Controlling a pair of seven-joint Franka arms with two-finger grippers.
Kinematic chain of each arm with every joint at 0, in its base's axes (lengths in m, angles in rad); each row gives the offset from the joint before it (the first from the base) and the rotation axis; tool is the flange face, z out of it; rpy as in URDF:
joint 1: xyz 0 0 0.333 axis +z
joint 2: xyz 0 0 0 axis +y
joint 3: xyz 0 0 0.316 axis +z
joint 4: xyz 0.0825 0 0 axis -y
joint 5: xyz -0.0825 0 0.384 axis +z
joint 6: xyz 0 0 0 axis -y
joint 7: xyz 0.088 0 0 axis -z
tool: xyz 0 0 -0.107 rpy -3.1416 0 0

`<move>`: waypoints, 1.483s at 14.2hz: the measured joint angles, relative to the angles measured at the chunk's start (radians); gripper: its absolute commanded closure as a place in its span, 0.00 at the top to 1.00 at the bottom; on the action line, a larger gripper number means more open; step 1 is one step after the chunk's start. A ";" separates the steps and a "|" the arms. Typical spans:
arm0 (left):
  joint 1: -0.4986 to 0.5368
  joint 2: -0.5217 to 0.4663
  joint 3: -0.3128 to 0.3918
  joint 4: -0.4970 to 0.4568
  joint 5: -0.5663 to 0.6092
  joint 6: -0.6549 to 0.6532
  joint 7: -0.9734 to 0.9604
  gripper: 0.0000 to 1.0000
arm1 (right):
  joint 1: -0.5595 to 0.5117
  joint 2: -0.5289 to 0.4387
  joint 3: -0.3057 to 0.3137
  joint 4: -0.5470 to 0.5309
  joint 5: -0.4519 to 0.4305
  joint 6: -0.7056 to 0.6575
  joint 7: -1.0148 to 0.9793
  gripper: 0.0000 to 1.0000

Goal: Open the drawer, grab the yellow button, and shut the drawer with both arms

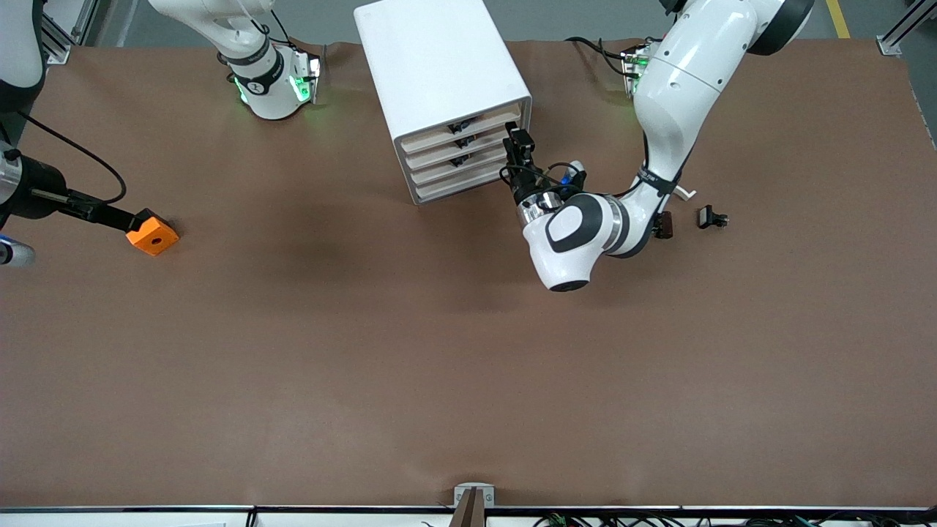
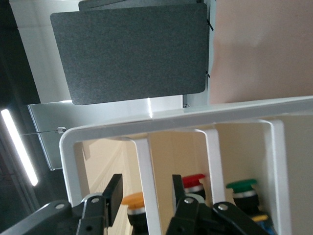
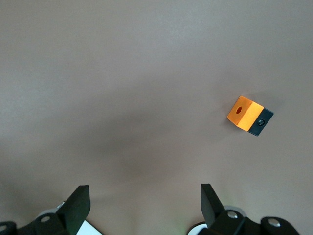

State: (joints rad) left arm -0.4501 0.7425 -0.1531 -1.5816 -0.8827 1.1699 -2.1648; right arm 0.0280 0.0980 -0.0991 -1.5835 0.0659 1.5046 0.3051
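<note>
The white cabinet (image 1: 439, 58) stands near the arms' bases, its four drawer fronts all flush. The uppermost drawer (image 1: 476, 123) looks shut. My left gripper (image 1: 518, 139) is at the drawer fronts, at the corner toward the left arm's end. In the left wrist view my left gripper (image 2: 146, 185) is open, one finger on each side of the white tray edge (image 2: 146, 161) under the uppermost compartment, not clamped. The button (image 2: 134, 199), with an orange-yellow cap, sits in that compartment between the fingers. My right gripper (image 3: 144, 188) is open and empty, high over bare table, and shows in the front view (image 1: 123, 217).
Red-capped (image 2: 194, 179) and green-capped (image 2: 242, 185) buttons sit in lower drawers. An orange cube (image 1: 152, 233) with a black side lies toward the right arm's end, also in the right wrist view (image 3: 243, 112). A black-and-white clip part (image 1: 710, 217) lies beside the left arm.
</note>
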 measured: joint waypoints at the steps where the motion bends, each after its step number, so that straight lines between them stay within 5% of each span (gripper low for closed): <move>1: -0.006 -0.007 -0.002 -0.013 0.000 0.000 0.000 0.48 | 0.000 0.000 -0.001 0.000 0.000 0.000 0.003 1.00; 3: -0.019 -0.019 -0.002 -0.037 0.000 -0.001 -0.001 0.48 | 0.000 0.000 -0.002 0.000 0.000 0.000 0.005 1.00; 10: -0.035 -0.029 -0.002 -0.086 0.000 -0.003 -0.005 0.08 | 0.004 0.003 -0.001 0.000 0.000 -0.008 0.006 1.00; 21: -0.010 -0.034 0.002 -0.083 -0.001 0.005 -0.017 0.10 | 0.141 0.024 0.002 -0.001 0.002 0.020 0.235 1.00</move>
State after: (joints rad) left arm -0.4604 0.7087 -0.1512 -1.6642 -0.8839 1.1745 -2.1820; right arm 0.1695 0.1219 -0.0976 -1.5841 0.0674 1.5250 0.5396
